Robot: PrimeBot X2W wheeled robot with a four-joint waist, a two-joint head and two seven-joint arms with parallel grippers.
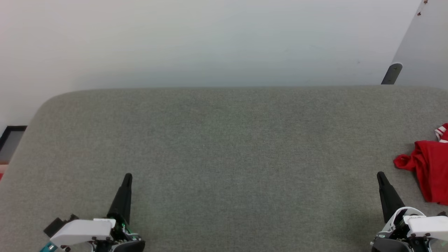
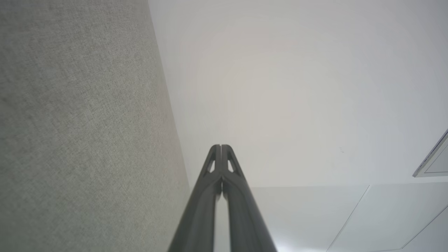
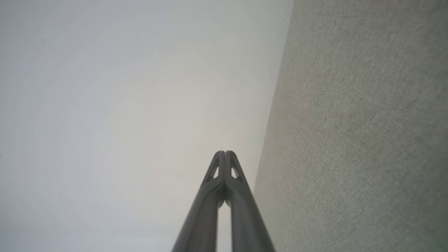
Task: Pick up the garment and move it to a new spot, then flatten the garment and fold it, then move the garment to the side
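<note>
The garment (image 1: 429, 166), bright red with a bit of red-and-white striped trim, lies crumpled at the right edge of the head view on the grey fabric surface (image 1: 224, 147); most of it is cut off by the frame. My right gripper (image 1: 380, 176) rests at the lower right, shut and holding nothing, its tip a short way left of the garment. At the lower left my left gripper (image 1: 127, 176) is shut too, far from the garment. Each wrist view shows its own fingers pressed together, left gripper (image 2: 221, 147) and right gripper (image 3: 225, 153), with nothing between them.
The grey surface has a rounded far-left corner (image 1: 52, 99) and ends at a pale wall (image 1: 210, 42). A dark leg (image 1: 392, 74) stands behind the far right edge. A dark frame (image 1: 10, 134) shows on the left beyond the surface.
</note>
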